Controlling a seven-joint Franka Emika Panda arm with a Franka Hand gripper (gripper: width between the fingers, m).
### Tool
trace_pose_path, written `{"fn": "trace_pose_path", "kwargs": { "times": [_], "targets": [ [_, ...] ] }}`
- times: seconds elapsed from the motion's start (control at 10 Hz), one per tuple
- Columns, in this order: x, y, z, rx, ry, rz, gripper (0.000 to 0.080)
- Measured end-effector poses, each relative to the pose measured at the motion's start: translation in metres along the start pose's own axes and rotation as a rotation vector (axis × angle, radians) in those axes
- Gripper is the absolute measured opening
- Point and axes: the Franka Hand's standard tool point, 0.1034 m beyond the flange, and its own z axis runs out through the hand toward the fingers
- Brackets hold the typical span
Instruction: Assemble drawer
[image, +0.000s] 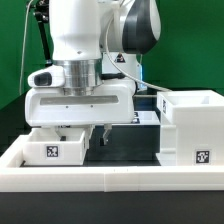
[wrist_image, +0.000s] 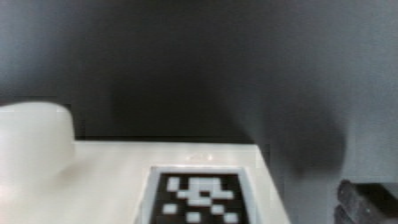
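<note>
A small white drawer tray (image: 57, 146) with a square tag lies at the exterior view's left, just behind the low border wall. The tall hollow drawer case (image: 195, 125), tagged on its front, stands at the exterior view's right. My gripper (image: 96, 137) hangs low astride the tray's right wall, fingers apart and holding nothing. In the wrist view the tray's white face (wrist_image: 107, 165) with its tag (wrist_image: 196, 196) fills the near part. A white rounded part, probably its knob (wrist_image: 31, 140), rises beside it. One dark fingertip (wrist_image: 366, 202) shows at the frame's edge. The second tray is out of view.
The low white border wall (image: 110, 181) runs across the front of the black table. A flat white piece (image: 148, 119), partly hidden by the arm, lies between my gripper and the case. A green backdrop stands behind.
</note>
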Motion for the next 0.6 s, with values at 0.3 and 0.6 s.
{"fn": "trace_pose_path", "kwargs": {
  "times": [0.3, 0.6],
  "targets": [
    [0.0002, -0.0018, 0.0002, 0.001, 0.000, -0.003, 0.0623],
    [0.0002, -0.0017, 0.0002, 0.001, 0.000, -0.003, 0.0275]
  ]
}}
